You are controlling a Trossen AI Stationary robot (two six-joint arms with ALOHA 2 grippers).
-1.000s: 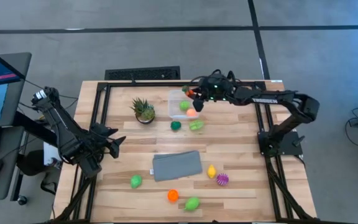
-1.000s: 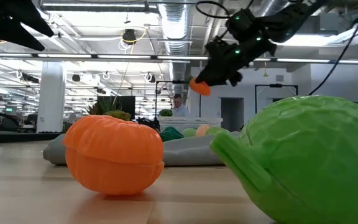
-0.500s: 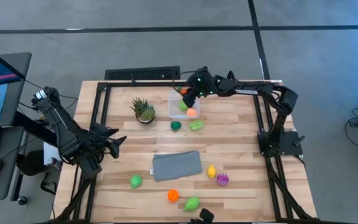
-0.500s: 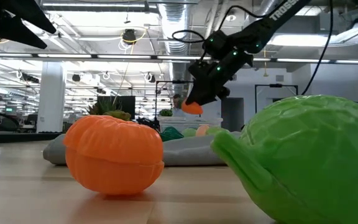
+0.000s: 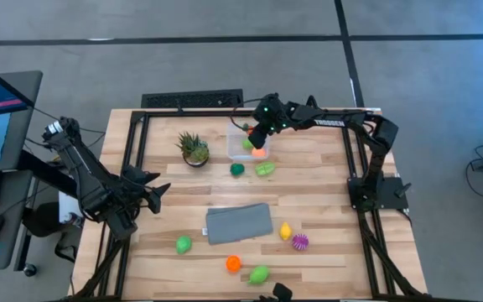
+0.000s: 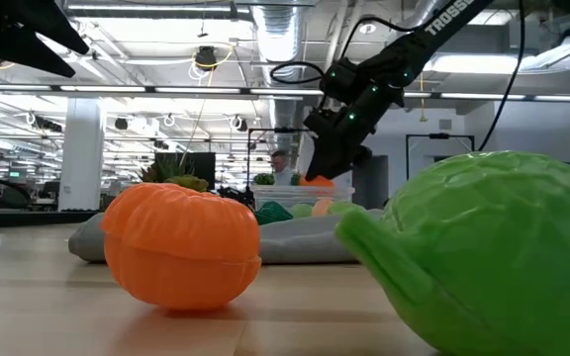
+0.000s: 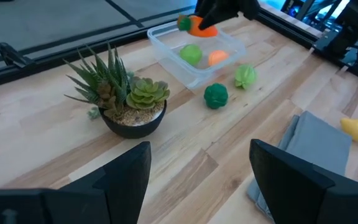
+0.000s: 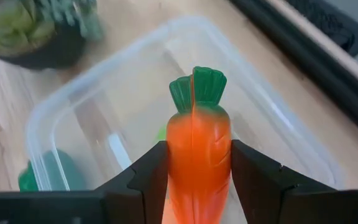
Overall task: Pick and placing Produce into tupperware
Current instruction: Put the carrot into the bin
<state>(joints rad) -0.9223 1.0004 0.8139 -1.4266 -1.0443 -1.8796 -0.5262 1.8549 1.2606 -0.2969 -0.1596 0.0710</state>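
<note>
Toy carrot point(image 8: 197, 137), orange body with green top: clamped between the two fingers of the right pincer point(image 8: 194, 177), leaf end pointing away from the wrist. It hangs directly over the open tupperware point(image 8: 278, 118), not yet released.

Tupperware: clear tub just below the right pincer, near the far edge of the surface point(image 5: 325, 184). Already inside, beneath the carrot: one green piece point(image 7: 191, 53) and one pale orange piece point(image 7: 217, 57).

Just outside the tub, toward the near side of the pincer: a dark green piece point(image 5: 237, 169) and a light green piece point(image 5: 265, 169), both loose on the surface. Potted plant point(image 5: 194, 149) stands beside the tub, apart from it.

Well away from the right pincer, toward the near edge: grey cloth point(image 5: 239, 223), yellow piece point(image 5: 286, 231), spiky purple piece point(image 5: 299, 242), green piece point(image 5: 183, 244), orange piece point(image 5: 233, 263), green piece point(image 5: 260, 274).

Left pincer point(image 7: 197, 180): fingers spread apart, empty, parked at the left edge, facing the plant.

Step in hand, as I judge it: the drop. To do it well:
- Keep the carrot centred over the tub, clear of the walls.
- Lower a little more so the piece does not bounce out or knock the two pieces inside.
- Aim for the bare part of the floor rather than on top of them.
- Spread the fingers fully, then lift straight up so they do not catch the rim and drag the light tub.
</note>
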